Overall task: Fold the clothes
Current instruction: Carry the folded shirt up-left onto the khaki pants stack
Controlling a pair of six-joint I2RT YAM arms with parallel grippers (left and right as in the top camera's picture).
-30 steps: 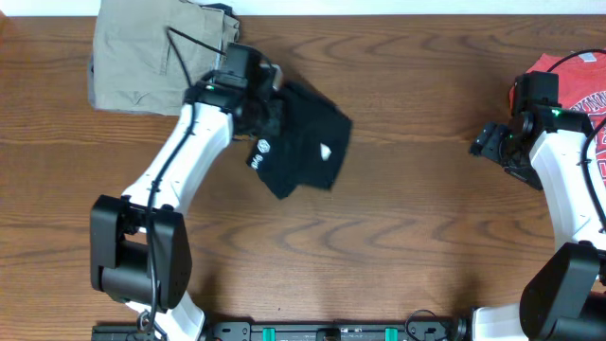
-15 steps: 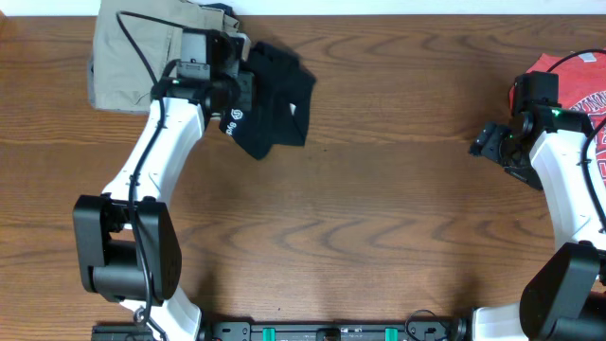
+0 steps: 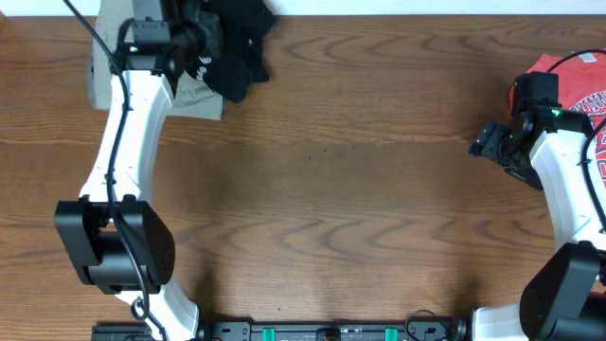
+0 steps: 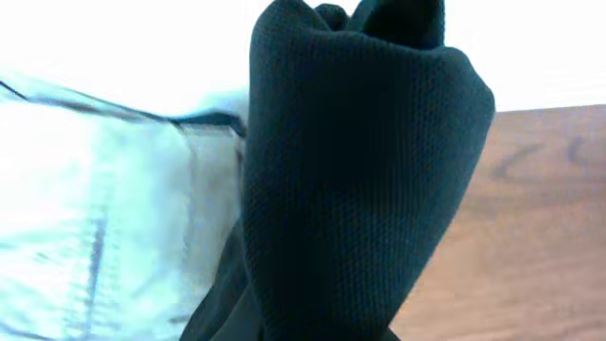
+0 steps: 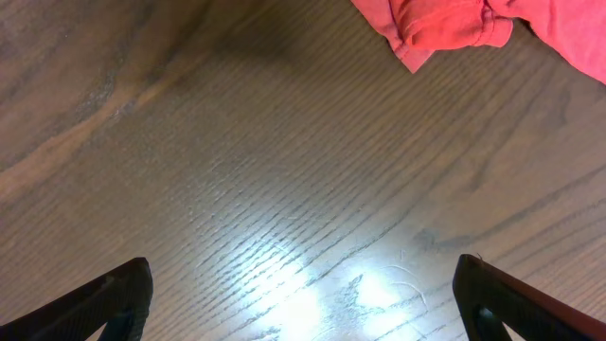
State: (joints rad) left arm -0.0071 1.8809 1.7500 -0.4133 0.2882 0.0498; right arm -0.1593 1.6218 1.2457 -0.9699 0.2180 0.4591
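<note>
At the table's (image 3: 379, 142) far edge, black shirt (image 3: 241, 40) in left claw (image 3: 206, 43)

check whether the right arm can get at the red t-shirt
Probably yes: the red T-shirt lies just beside the right gripper, only bare table between them, and its jaws stand open and empty.

Black shirt (image 3: 241, 38) in left gripper (image 3: 210, 45), partly over khaki trousers (image 3: 197, 100)

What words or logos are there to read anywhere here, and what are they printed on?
Nothing reads clearly.
On the red T-shirt: white lettering, too small and cut off at the edge.
On the black shirt: a small white mark, too blurred to read.
</note>
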